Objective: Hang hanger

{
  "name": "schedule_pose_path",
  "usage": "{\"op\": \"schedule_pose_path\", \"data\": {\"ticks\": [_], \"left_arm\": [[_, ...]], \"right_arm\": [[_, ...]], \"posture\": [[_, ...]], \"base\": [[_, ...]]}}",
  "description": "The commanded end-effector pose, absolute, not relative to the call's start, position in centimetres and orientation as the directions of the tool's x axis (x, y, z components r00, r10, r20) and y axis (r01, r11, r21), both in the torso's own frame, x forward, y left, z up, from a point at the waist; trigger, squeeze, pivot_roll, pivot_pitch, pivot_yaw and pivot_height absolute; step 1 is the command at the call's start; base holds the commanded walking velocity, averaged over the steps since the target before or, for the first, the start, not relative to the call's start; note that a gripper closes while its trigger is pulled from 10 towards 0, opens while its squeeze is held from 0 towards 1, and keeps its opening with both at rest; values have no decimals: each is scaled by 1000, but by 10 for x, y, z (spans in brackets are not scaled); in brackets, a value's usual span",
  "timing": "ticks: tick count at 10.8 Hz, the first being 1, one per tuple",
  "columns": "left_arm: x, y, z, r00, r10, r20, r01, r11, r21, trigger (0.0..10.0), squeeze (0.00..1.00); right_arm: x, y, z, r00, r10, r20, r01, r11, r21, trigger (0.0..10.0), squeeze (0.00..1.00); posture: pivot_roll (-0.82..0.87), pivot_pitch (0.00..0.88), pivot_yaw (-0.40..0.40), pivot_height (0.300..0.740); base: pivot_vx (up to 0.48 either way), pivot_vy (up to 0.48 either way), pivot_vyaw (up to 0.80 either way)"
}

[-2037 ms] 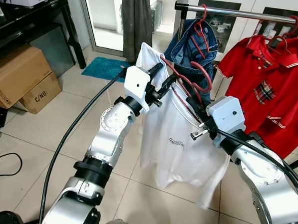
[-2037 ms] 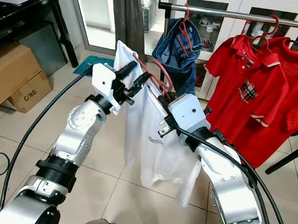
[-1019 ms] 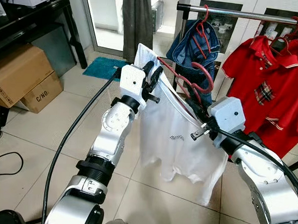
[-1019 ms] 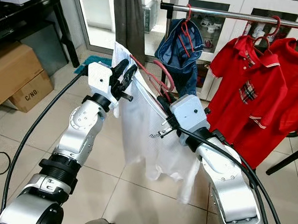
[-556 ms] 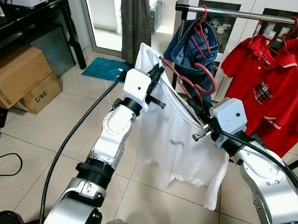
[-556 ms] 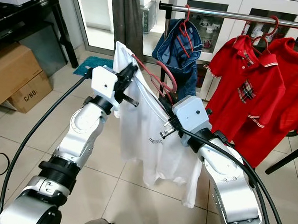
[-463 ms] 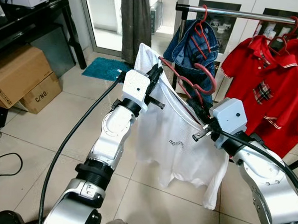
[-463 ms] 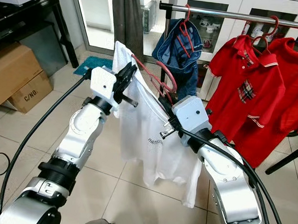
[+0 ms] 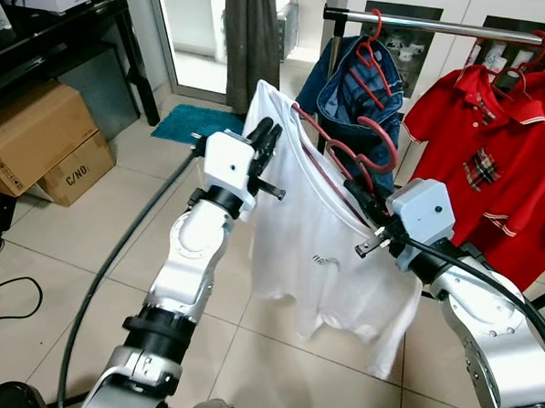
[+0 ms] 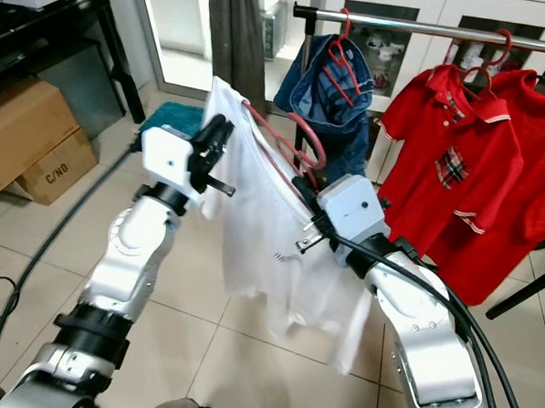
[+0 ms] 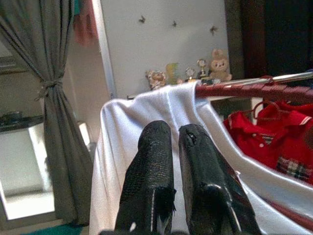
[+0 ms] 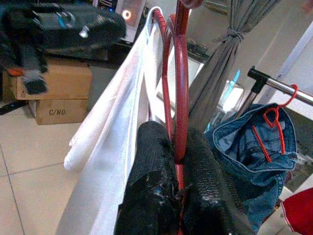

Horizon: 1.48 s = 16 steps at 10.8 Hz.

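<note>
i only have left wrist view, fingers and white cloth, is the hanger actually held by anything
Observer: Yes, the right gripper is shut on the red hanger, near its neck.
Operator: where's my left one then
Observer: The left gripper is at the raised shoulder of the white shirt, fingers close together beside the cloth.
Operator: is there room on the rail
Observer: The rail shows a bare stretch between the denim garment and the red polo.

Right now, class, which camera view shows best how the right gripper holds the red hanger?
The right wrist view: the red hanger runs between the right gripper's two black fingers. The eye views show that gripper from farther off, beside the white shirt. The left wrist view shows the hanger's far end.
</note>
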State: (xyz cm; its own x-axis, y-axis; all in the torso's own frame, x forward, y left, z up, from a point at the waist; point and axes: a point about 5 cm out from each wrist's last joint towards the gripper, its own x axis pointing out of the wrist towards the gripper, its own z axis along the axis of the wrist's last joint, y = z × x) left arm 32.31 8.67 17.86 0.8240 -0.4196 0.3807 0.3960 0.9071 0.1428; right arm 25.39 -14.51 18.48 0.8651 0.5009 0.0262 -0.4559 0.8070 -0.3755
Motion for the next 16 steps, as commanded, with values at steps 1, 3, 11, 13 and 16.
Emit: {"op": "schedule_pose_path", "data": {"ticks": [1, 3, 11, 13, 16], "left_arm": [[323, 89, 179, 826, -422, 374, 397, 906, 145, 10000, 1000], [327, 88, 182, 828, -424, 367, 396, 905, 152, 10000, 1000], [342, 75, 185, 821, -479, 309, 445, 878, 177, 0, 0], [343, 76, 183, 830, -471, 298, 437, 882, 175, 0, 0], [346, 75, 178, 833, -491, 256, 455, 870, 188, 0, 0]], "right_arm": [[255, -147, 193, 861, 505, 65, -444, 807, -389, 0, 0], [255, -147, 193, 860, 506, 68, -444, 807, -390, 0, 0], [255, -147, 195, 858, 508, 76, -444, 807, -389, 0, 0], [255, -147, 195, 857, 509, 76, -445, 807, -389, 0, 0], [255, -147, 197, 855, 513, 83, -447, 807, -387, 0, 0]], "posture": [[-21, 0, 51, 740], [-24, 0, 54, 740], [-29, 0, 53, 740], [-30, 0, 52, 740], [-32, 0, 49, 740]], "base": [[0, 0, 0], [0, 0, 0], [0, 0, 0], [0, 0, 0], [0, 0, 0]]}}
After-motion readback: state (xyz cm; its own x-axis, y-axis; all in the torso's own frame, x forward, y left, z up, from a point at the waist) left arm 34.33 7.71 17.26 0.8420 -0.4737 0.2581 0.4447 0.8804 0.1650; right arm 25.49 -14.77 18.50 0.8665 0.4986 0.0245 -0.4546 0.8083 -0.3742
